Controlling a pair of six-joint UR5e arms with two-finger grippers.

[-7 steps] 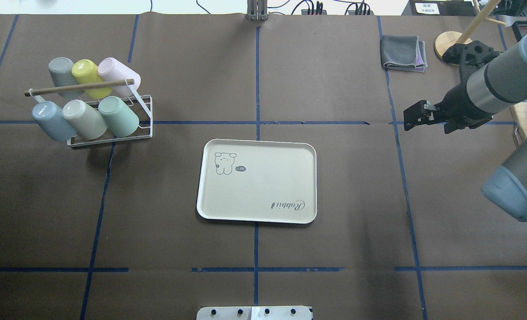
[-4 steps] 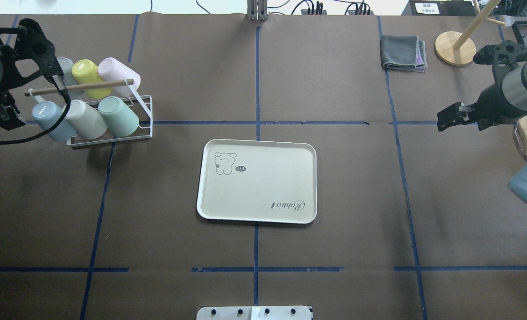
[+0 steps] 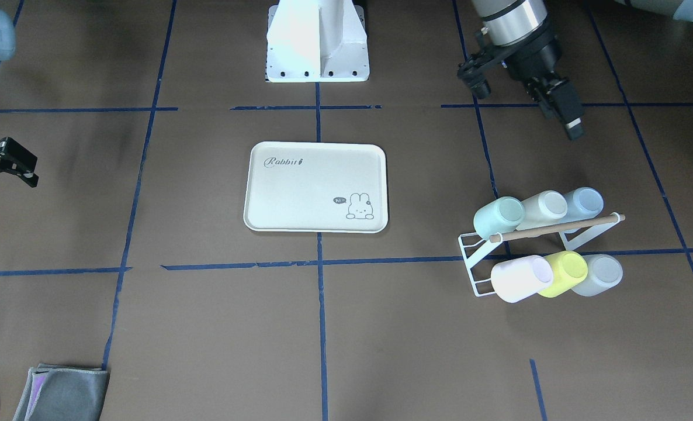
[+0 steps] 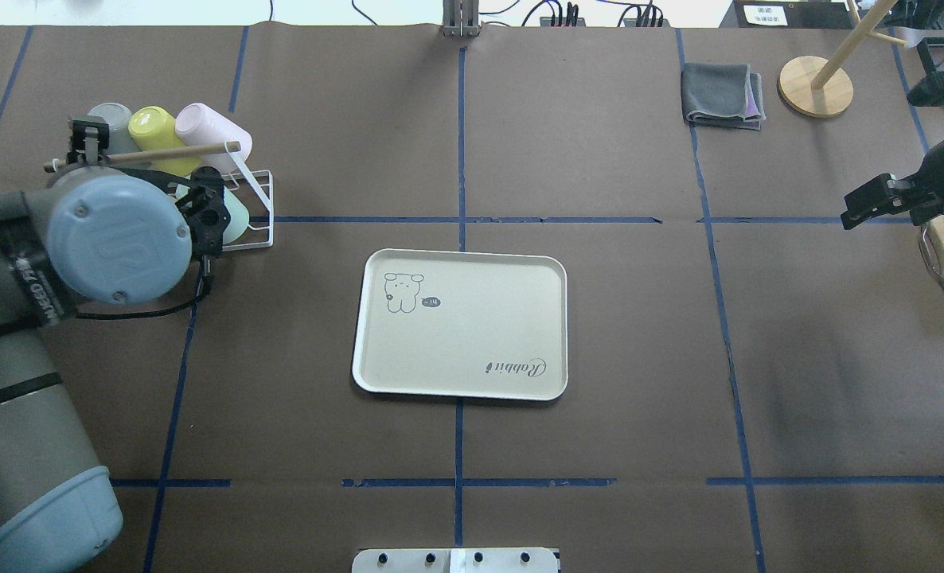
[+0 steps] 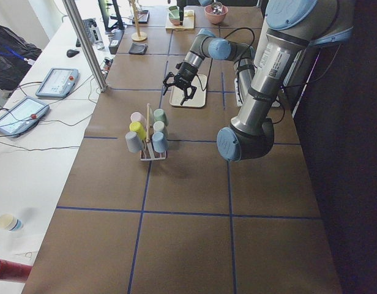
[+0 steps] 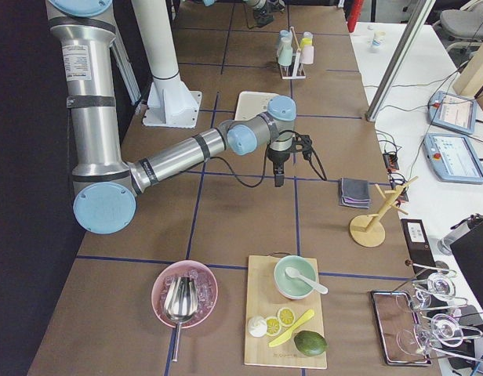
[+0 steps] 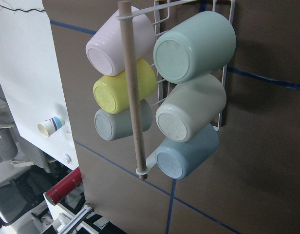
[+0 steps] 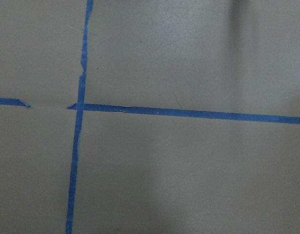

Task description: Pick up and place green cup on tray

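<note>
The pale mint-green cup (image 3: 498,216) lies tilted in the white wire rack (image 3: 475,251), at the end nearest the tray. It fills the top right of the left wrist view (image 7: 196,46). In the overhead view my left wrist hides most of the cup (image 4: 236,218). The cream tray (image 3: 311,193) with the "Rabbit" script lies empty at the table's middle (image 4: 472,318). My left gripper (image 3: 565,114) hangs open and empty above the rack's robot side (image 5: 180,98). My right gripper (image 4: 858,213) is far right, empty and open.
The rack also holds a cream cup (image 3: 545,206), a blue one (image 3: 583,202), a pink one (image 3: 519,279), a yellow-green one (image 3: 565,272) and a grey one (image 3: 600,275) under a wooden bar. A grey cloth (image 4: 723,95) and a wooden stand (image 4: 814,83) sit far right.
My left arm has swung in from the left and now hangs over the rack, hiding its lower cups in the overhead view. My right arm has drawn back to the right.
</note>
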